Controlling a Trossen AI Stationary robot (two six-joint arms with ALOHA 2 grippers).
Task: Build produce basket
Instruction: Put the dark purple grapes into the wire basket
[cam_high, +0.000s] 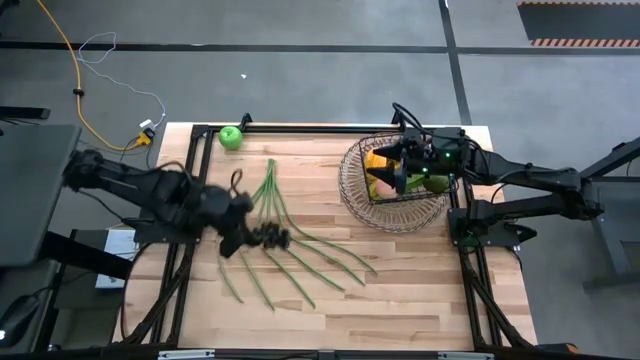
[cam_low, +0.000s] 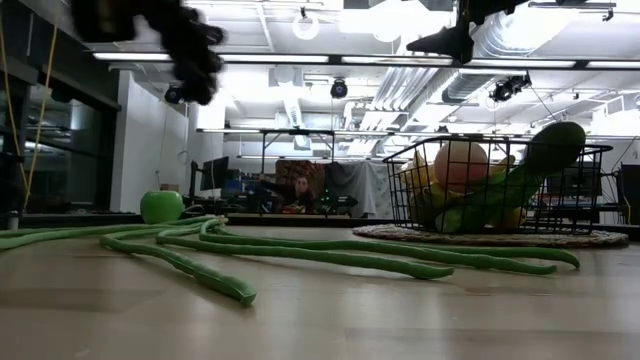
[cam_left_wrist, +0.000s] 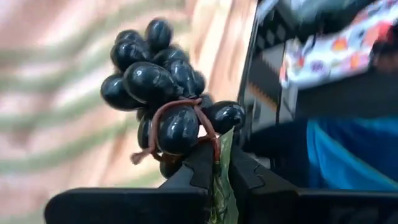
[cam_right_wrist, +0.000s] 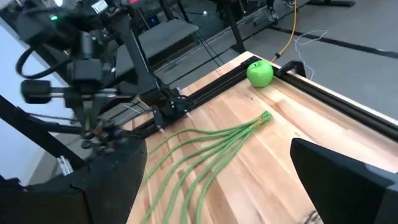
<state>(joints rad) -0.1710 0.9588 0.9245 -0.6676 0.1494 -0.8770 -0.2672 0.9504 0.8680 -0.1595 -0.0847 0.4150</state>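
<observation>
The long green beans (cam_high: 285, 245) fan out from a tied end at twelve o'clock toward four to seven o'clock, about seven strands. One green apple (cam_high: 231, 137) sits at the table's far edge. The left gripper (cam_left_wrist: 214, 168), clamped on one bunch of dark grapes (cam_left_wrist: 165, 87), hangs above the beans. The right gripper (cam_high: 400, 165), spread wide, hovers over the basket (cam_high: 355, 190); the high and low views show its piled fruit.

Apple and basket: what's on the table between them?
High view: between the apple and the basket lies bare wood; the tied end of the green beans sits just below that line.
</observation>
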